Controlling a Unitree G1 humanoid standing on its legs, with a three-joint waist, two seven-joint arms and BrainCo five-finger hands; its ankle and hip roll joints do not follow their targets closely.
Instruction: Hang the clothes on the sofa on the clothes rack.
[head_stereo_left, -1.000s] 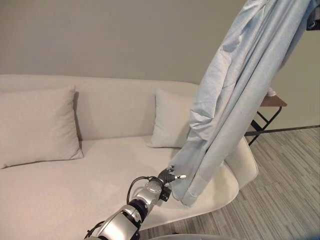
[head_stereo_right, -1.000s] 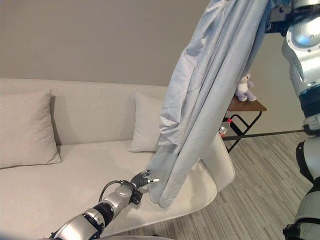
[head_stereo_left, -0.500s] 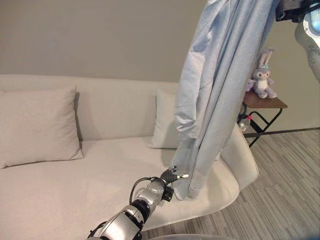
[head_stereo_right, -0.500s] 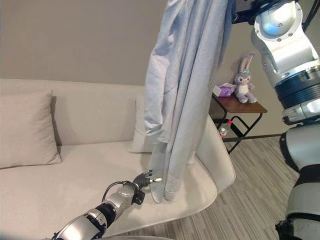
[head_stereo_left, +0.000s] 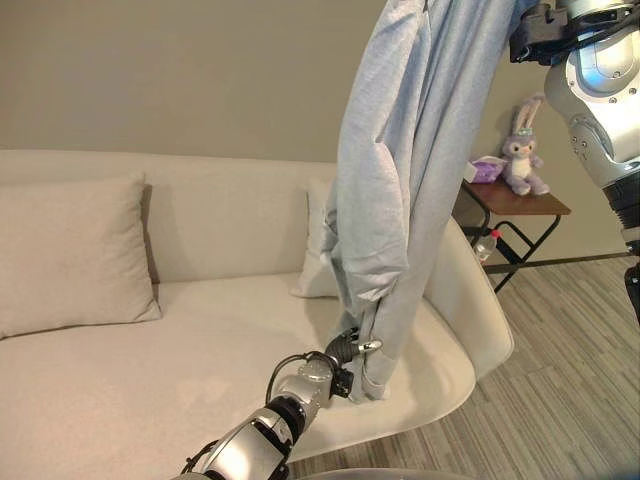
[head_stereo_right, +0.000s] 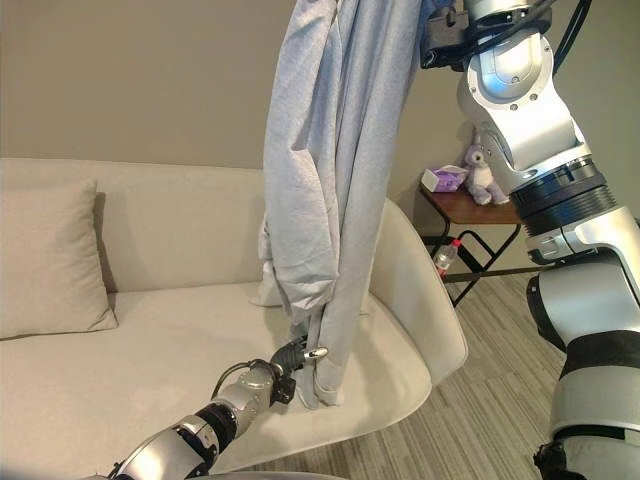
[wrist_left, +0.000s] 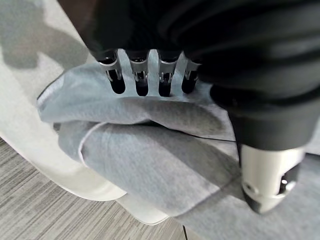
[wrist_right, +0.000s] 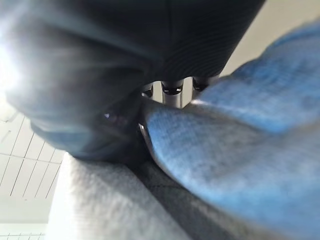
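Against the picture of a second ago, the light grey-blue garment (head_stereo_left: 420, 180) hangs further left across the sofa (head_stereo_left: 150, 380), and its lower end now meets the left robot hand (head_stereo_left: 348, 349) instead of hanging just to the right of it. That left robot hand, low over the near edge of the seat, has its fingers (wrist_left: 141, 75) just above a fold of the cloth and its thumb (wrist_left: 267, 180) spread apart from them, so it is not yet pinching the hem (its own wrist view shows this plainly). The right robot hand (wrist_right: 170, 90) is raised at the far upper right, clenched on the top of the garment, which drapes down from it in long folds; its arm now shows much more fully than before. The side bench (head_stereo_left: 520, 200) with black legs stands to the right of the sofa, carrying a plush rabbit (head_stereo_left: 521, 150) and a small purple box (head_stereo_left: 483, 170), with a bottle (head_stereo_left: 483, 245) beneath. Two cushions lean on the sofa back: a large one (head_stereo_left: 70, 250) at the left, a smaller one (head_stereo_left: 318, 250) partly behind the garment.
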